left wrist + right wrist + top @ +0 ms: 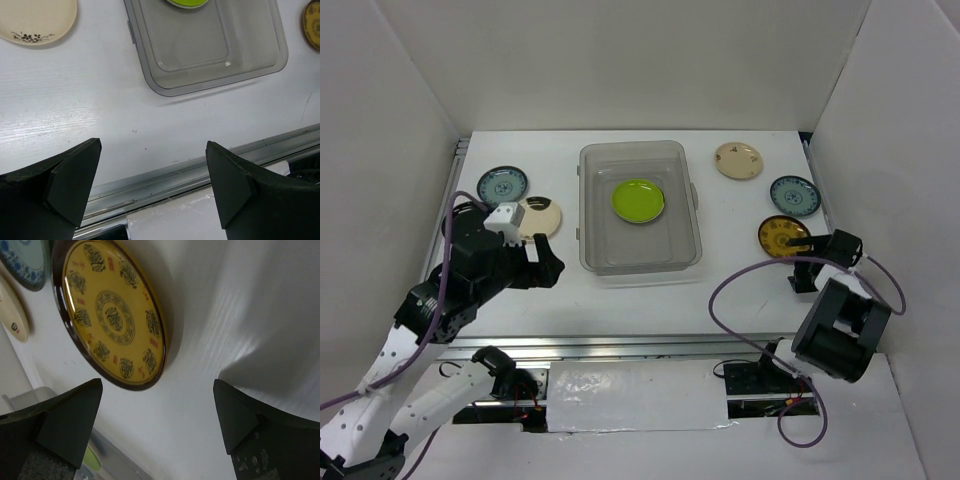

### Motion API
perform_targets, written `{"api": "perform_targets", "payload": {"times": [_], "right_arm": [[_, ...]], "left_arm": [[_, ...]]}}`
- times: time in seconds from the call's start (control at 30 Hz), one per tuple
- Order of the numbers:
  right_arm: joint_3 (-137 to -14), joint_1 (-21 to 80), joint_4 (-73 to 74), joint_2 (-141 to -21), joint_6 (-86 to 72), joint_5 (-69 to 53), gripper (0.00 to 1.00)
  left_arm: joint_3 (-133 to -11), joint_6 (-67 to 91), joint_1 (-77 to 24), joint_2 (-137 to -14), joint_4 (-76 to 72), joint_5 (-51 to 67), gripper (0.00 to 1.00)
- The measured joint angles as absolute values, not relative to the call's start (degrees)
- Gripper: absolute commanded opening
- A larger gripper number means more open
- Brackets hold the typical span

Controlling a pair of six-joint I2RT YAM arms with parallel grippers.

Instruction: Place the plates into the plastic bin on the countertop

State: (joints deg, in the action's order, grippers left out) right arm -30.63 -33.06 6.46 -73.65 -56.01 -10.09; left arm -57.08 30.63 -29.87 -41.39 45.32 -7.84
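Hovering open and empty beside the yellow-and-black plate (112, 315), the right end effector (157, 422) seems poised to grasp it, while the left end effector (152, 182) gapes empty too.

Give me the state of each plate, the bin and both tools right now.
plastic bin: upright, holds one plate
lime green plate: inside plastic bin
yellow-and-black plate: on countertop, ungripped
left blue plate: on countertop
left cream plate: on countertop
right blue plate: on countertop
right cream plate: on countertop
left tool: open, empty
right tool: open, empty
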Motion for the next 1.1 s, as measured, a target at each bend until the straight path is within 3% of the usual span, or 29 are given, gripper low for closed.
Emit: {"api": "perform_targets", "payload": {"times": [0.27,0.4,0.57,0.9,0.93,1.0,1.1], "right_arm": [[-37.17,-33.06,2.9,-84.64,-57.6,-10.79,0.91],[-38.57,-33.17,2.28,-86.87,-57.6,-11.05,0.7],[-40.25,-33.17,2.55,-89.47,-57.52,-11.25,0.52],[-42.96,-32.86,2.96,-92.58,-56.25,-11.79,0.25],[-43.16,-32.8,3.07,-92.75,-56.05,-11.9,0.13],[-43.29,-32.75,3.11,-92.82,-55.53,-12.47,0.03],[-43.55,-32.38,3.01,-92.82,-55.61,-13.45,0.0]], "left_arm": [[-56.75,28.51,-29.65,-38.79,45.95,-8.56,0.99],[-56.25,28.36,-29.45,-39.62,45.8,-8.64,0.99],[-55.79,28.32,-28.91,-39.99,45.65,-8.73,0.99],[-55.48,27.7,-27.11,-39.86,44.93,-8.73,0.99],[-55.48,27.35,-26.96,-39.86,44.95,-8.73,0.99],[-55.48,27.11,-26.68,-39.86,44.93,-8.73,0.99],[-55.48,27.07,-26.2,-39.86,44.93,-8.75,0.99]]}}
